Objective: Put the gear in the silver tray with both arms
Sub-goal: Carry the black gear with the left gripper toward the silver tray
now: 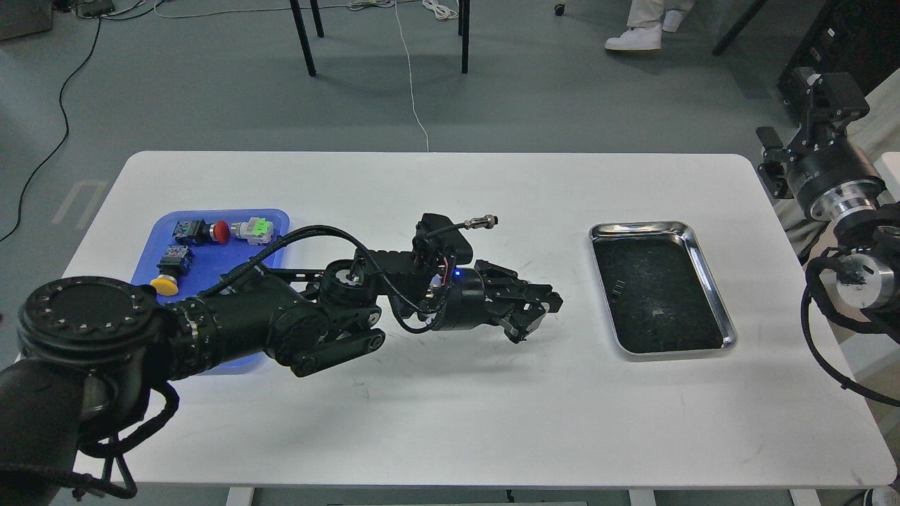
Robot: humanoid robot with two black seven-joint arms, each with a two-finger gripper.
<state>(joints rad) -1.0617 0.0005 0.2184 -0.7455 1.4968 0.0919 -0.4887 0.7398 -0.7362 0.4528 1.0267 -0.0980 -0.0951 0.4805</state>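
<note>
The white counter (436, 393) fills most of the head view, standing on a grey floor crossed by loose cables; black chair legs and a person's white shoes (636, 36) show at the far edge.

The left arm (232, 323) reaches in from the lower left and stretches across the middle of the counter. Its gripper (538, 309) points right, the jaws drawn close together with only a narrow gap showing; the dark fingers overlap in this view, so whether anything small sits between them cannot be told. The jaws hang well above the counter surface.

The right arm (844, 232) stands off the counter's right edge. Its gripper (833, 95) is raised beyond the far right corner, seen dark and partly end-on, its jaws wide open.

The silver tray (710, 277) lies flat on the counter to the right of the left jaws, near but apart from them, and nearer the viewer than the right jaws. A small dark part (619, 287) rests on its scratched bottom.

Behind the left jaws, a blue tray (278, 219) holds a red push-button (204, 231), a yellow push-button (169, 274) and a green-topped switch (254, 229).
</note>
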